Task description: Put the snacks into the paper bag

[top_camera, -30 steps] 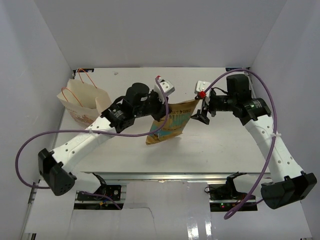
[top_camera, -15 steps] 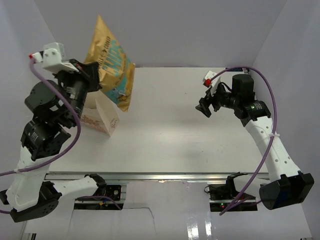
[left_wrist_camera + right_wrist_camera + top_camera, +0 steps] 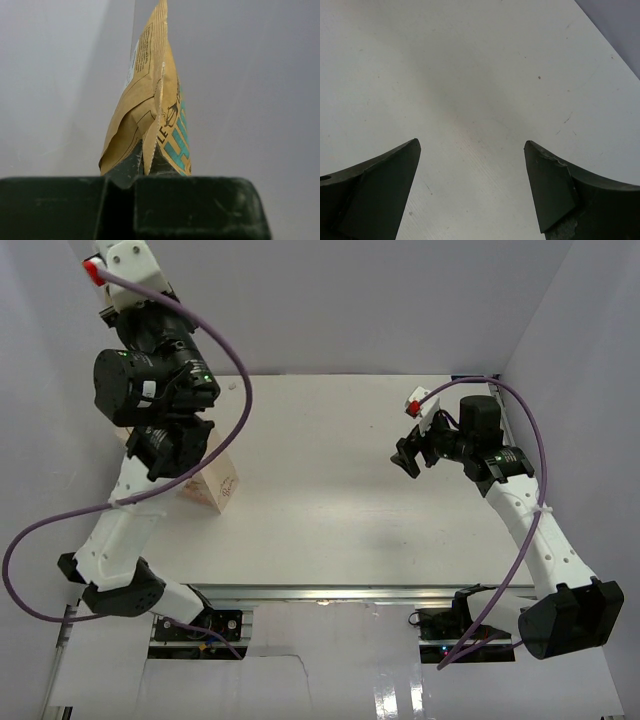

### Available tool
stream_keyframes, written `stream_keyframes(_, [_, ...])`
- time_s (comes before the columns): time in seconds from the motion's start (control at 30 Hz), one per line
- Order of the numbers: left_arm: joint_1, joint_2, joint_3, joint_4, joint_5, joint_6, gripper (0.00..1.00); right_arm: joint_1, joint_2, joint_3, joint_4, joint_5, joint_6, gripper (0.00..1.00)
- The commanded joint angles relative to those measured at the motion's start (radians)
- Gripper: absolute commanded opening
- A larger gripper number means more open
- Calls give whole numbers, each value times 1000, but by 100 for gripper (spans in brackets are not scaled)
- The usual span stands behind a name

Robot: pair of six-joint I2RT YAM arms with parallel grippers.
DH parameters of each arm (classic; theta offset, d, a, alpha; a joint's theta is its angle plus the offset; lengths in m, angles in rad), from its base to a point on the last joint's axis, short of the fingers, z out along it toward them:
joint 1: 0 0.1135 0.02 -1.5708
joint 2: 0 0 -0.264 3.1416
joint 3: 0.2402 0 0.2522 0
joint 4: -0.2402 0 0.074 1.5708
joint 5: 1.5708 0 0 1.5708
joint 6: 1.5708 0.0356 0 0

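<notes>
My left gripper (image 3: 148,152) is shut on the bottom seam of the large yellow-and-teal chip bag (image 3: 150,100), which stands up from the jaws against plain pale surfaces. In the top view the left arm is raised high over the far left; its gripper (image 3: 136,287) points sideways, and the arm covers the cream paper bag (image 3: 218,483), of which only one lower corner shows. The chip bag is hidden under the arm there. My right gripper (image 3: 408,455) is open and empty over the table's right half, its fingers (image 3: 380,175) spread above bare tabletop. No other snacks show.
White enclosure walls stand close on the left, the back and the right. The left arm's purple cable (image 3: 215,350) loops out over the table's left half. The white tabletop (image 3: 330,490) lies between the two arms.
My left arm has swung up and over the paper bag with the chip bag, which showed high in the air before and is now hidden below the arm. The right arm has hardly moved.
</notes>
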Motion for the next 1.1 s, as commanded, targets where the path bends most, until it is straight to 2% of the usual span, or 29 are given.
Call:
stream_keyframes(0.0, [-1, 29, 57, 374, -3, 400, 0, -7, -5, -7, 59, 4, 27, 90])
stream_keyframes(0.1, [13, 47, 29, 480, 5, 506, 0, -7, -1, -5, 62, 1, 33, 90])
stream_keyframes(0.2, [48, 50, 43, 375, 5, 442, 0, -7, 1, -5, 62, 1, 32, 90])
stream_keyframes(0.37, [144, 55, 49, 178, -1, 258, 0, -8, -16, -25, 62, 7, 30, 90])
stream_keyframes(0.47, [201, 46, 34, -59, 10, 97, 0, -10, -35, -39, 62, 18, 27, 90])
stream_keyframes(0.63, [266, 18, 2, -345, 54, -144, 0, -18, -68, -74, 62, 27, 10, 90])
stream_keyframes(0.77, [368, 29, 5, -628, 170, -406, 0, -28, -84, -94, 62, 27, 1, 90])
stream_keyframes(0.87, [420, 30, -15, -734, 223, -526, 0, -36, -90, -103, 62, 27, -4, 90])
stream_keyframes(1.07, [454, -14, -121, -807, 303, -633, 0, -53, -101, -126, 68, 26, -14, 90])
